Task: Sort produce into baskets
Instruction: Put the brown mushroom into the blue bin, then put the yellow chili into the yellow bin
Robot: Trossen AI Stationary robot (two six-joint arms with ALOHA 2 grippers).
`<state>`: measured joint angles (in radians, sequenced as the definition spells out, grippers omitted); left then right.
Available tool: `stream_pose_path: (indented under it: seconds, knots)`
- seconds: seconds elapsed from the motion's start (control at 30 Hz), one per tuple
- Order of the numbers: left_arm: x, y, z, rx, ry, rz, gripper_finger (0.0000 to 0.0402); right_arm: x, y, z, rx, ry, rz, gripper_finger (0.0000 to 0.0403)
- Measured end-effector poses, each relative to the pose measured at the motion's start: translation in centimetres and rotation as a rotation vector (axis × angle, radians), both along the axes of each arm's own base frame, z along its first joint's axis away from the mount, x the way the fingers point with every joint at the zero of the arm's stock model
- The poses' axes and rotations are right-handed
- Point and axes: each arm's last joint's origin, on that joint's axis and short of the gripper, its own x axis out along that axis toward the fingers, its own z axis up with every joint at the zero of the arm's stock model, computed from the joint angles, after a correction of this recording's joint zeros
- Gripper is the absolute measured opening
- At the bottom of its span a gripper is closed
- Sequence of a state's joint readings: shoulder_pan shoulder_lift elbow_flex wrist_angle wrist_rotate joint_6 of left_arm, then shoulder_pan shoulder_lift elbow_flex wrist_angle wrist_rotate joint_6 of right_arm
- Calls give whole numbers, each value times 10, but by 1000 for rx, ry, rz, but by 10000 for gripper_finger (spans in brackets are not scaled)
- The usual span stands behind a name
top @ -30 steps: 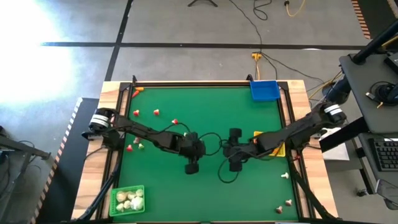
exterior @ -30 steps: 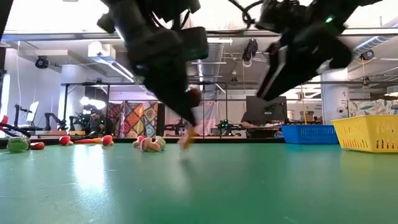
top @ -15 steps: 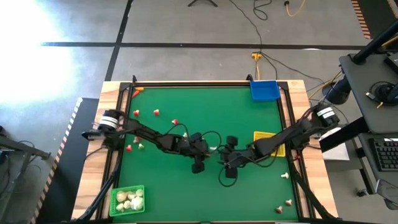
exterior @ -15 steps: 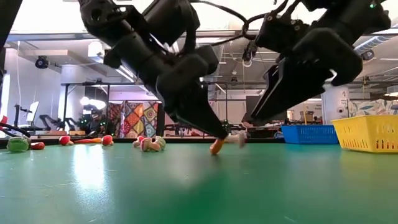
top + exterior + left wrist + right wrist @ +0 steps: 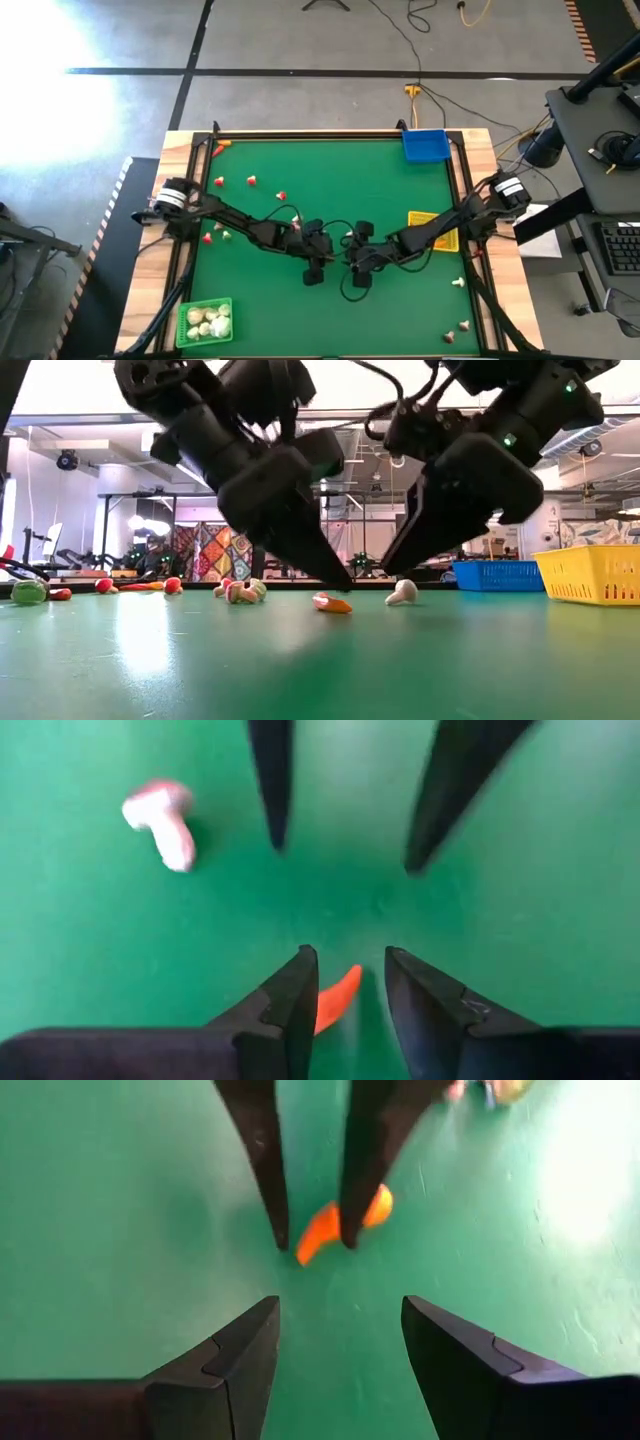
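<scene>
Our left pincer (image 5: 345, 1005) stands low over the middle of the green counter (image 5: 250, 290) with its fingers parted a little. An orange carrot-like stick (image 5: 335, 1002) lies flat on the mat between and just under them. In the low view the stick rests on the surface with the fingertips beside it, not clamped on it, so we judge it to be free of our grip and set down here on purpose.

Our right pincer (image 5: 340, 1345) faces the left one from close by, fingers wide apart and empty, tips pointed down at the same spot. We read this as a hand-over by way of the counter: the left arm brings the stick to the centre because the yellow basket (image 5: 432, 228) lies on the right arm's side, partly under that arm, where the left cannot easily go.

A small whitish mushroom-like piece (image 5: 402, 593) lies just beside the stick, near enough that the right pincer's wide fingers might nudge it.

Farther out, red-and-white pieces (image 5: 250, 181) are scattered over the left part of the counter, well apart from one another. The green basket (image 5: 206, 322) at the near left corner holds a heap of whitish bulbs, so that sort seems mostly done. The blue basket (image 5: 425, 146) sits at the far right edge; we cannot tell what is in it. A few pale pieces (image 5: 458, 283) wait near the right edge.
</scene>
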<state>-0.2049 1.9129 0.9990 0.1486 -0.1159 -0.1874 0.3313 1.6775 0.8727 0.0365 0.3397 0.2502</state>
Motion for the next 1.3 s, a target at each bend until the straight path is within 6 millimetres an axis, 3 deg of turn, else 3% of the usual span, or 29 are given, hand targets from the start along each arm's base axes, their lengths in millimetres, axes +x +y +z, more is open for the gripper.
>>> stream_pose_path:
  seconds: [0.23,0.37,0.5,0.67,0.8,0.93,1.17,1.3]
  knots:
    - [-14,2,41,34,-70,-37,101,13,3,-10,8,-60,-46,203]
    - [-35,5,57,42,-157,-25,95,24,6,-19,16,-117,-114,203]
    - [-66,9,60,73,-308,62,90,33,7,-31,0,-121,-203,203]
    - [-102,18,48,46,-503,158,88,46,10,-43,-3,-116,-221,203]
    - [-120,22,44,6,-644,164,88,53,11,-48,-3,-110,-228,184]
    - [-129,23,34,21,-629,148,88,55,10,-48,5,-82,-238,145]
    - [-131,23,32,45,-631,133,88,53,4,-40,25,-68,-260,61]
    - [-129,23,33,61,-625,125,88,48,1,-21,-34,-70,-255,24]
